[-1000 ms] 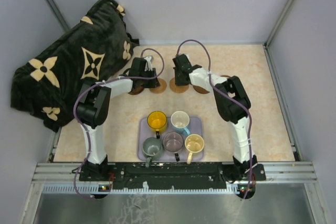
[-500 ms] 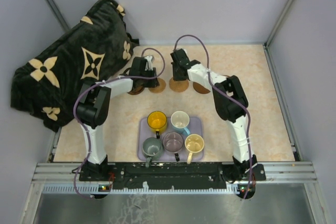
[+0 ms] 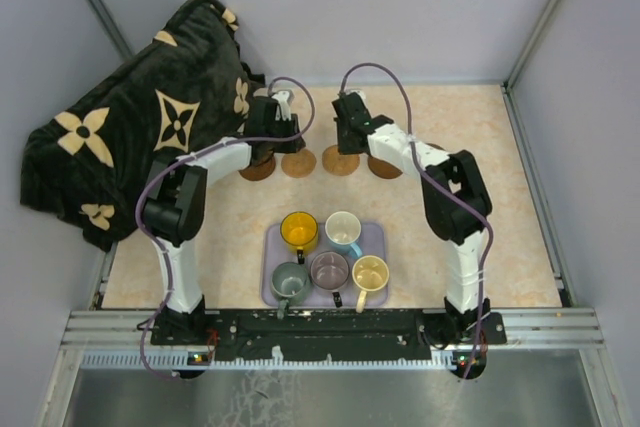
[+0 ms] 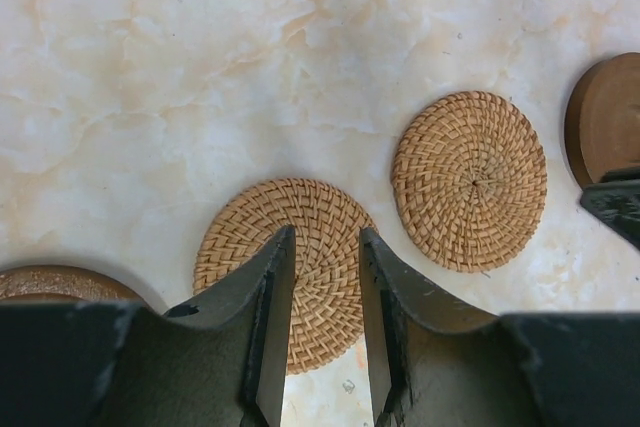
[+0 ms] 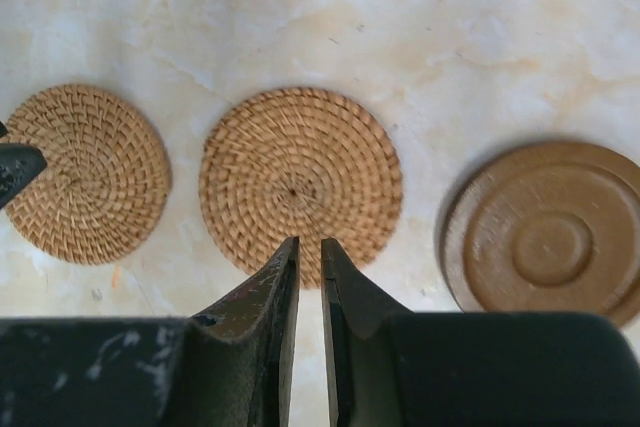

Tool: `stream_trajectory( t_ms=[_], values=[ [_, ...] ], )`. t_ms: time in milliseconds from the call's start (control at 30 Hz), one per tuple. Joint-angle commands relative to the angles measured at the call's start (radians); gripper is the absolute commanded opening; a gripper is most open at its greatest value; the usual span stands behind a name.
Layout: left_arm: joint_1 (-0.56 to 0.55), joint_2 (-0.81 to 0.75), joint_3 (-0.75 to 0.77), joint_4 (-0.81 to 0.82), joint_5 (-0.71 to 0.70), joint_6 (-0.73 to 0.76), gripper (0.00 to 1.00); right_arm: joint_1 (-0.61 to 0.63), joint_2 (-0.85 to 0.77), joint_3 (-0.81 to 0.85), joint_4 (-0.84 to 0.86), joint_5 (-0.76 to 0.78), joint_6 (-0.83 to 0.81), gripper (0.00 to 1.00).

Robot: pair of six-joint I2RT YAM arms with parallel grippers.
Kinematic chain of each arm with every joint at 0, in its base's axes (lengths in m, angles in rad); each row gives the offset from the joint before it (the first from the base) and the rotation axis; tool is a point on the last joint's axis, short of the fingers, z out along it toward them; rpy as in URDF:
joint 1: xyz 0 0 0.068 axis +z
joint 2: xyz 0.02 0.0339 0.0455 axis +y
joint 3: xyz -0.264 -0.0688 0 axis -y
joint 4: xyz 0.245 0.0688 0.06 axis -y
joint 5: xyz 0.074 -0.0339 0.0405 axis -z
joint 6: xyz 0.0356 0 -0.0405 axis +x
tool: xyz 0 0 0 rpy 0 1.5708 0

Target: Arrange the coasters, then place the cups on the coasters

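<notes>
Left gripper hovers with its fingers pointing down and slightly apart, holding nothing, over a woven coaster that lies flat. Right gripper, its jaws almost together and empty, hangs over the next woven coaster toward 3 o'clock. Five round coasters form a row running 9 to 3 o'clock, with dark wooden coasters at both ends. Both arms stretch toward 12 o'clock, elbows out. Five cups sit on a lavender tray at 6 o'clock.
</notes>
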Motion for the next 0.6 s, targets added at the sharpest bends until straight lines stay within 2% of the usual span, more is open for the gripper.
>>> stream_trajectory(
  t_ms=[0, 233, 333, 400, 567],
  values=[
    [-0.006, -0.099, -0.045, 0.057, 0.023, -0.008, 0.38, 0.008, -0.169, -0.075, 0.044, 0.080, -0.006, 0.16],
    [-0.005, -0.294, -0.202, 0.065, -0.014, 0.017, 0.39, -0.019, -0.326, -0.271, 0.046, 0.170, 0.039, 0.17],
    [-0.005, -0.391, -0.286, 0.057, -0.047, 0.027, 0.39, -0.066, -0.407, -0.383, 0.062, 0.168, 0.068, 0.26],
    [-0.005, -0.449, -0.341, 0.045, -0.058, 0.029, 0.39, -0.098, -0.491, -0.453, 0.080, 0.162, 0.076, 0.29],
    [-0.005, -0.582, -0.493, 0.037, -0.046, -0.023, 0.39, -0.133, -0.548, -0.548, 0.097, 0.185, 0.053, 0.26]
  ],
)
